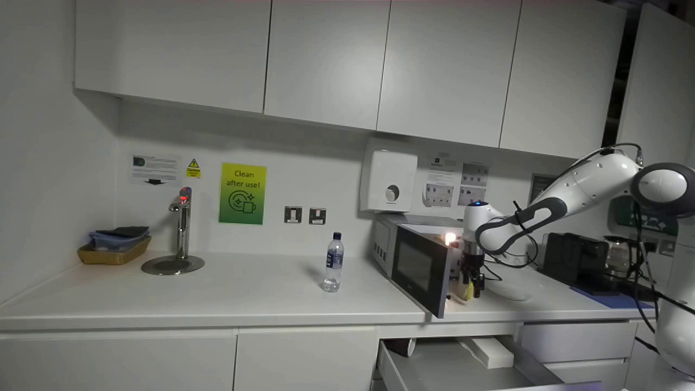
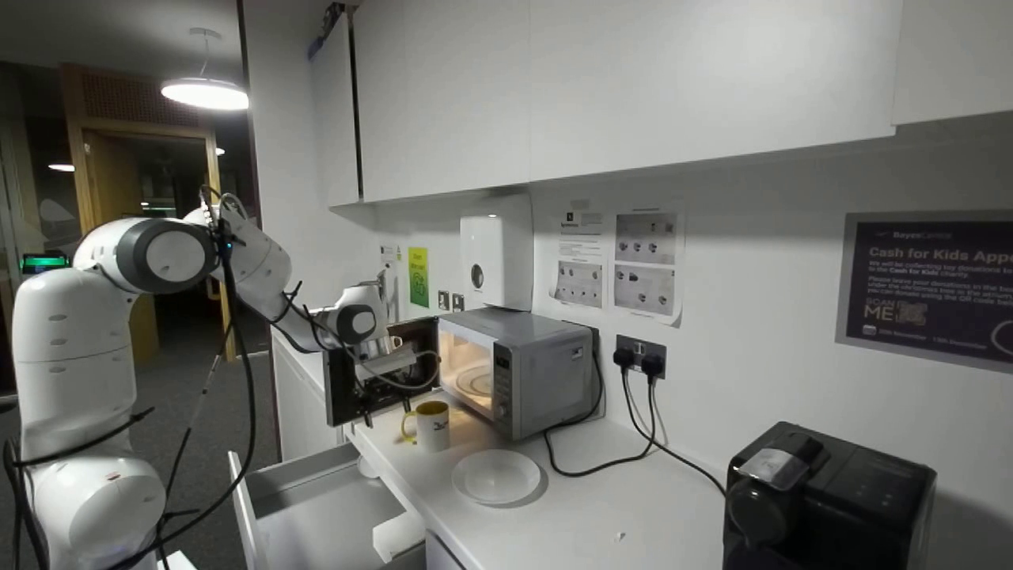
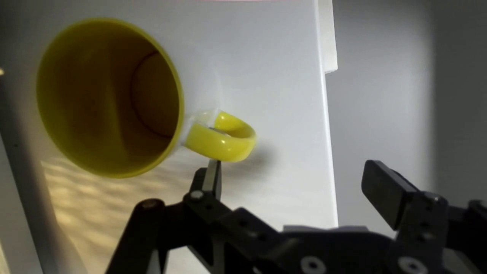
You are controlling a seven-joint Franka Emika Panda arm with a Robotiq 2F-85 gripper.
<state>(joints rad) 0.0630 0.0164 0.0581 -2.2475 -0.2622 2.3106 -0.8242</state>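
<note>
The black two-fingered pincer (image 3: 292, 171) is spread wide, grasping nothing; a steady hold on the curved, glossy yellow handle (image 3: 220, 146) likely needs the loop centred between the fingers (image 3: 212, 178) before a gentle squeeze — a lopsided pinch could tip the white ceramic mug (image 2: 432, 434); whether the nearer fingertip touches the handle is hard to tell. The mug, yellow inside, dark print on its wall, stands upright on the white surface (image 2: 578, 518) — before the open grey microwave (image 2: 550, 380), near a round white plate (image 2: 497, 479).
</note>
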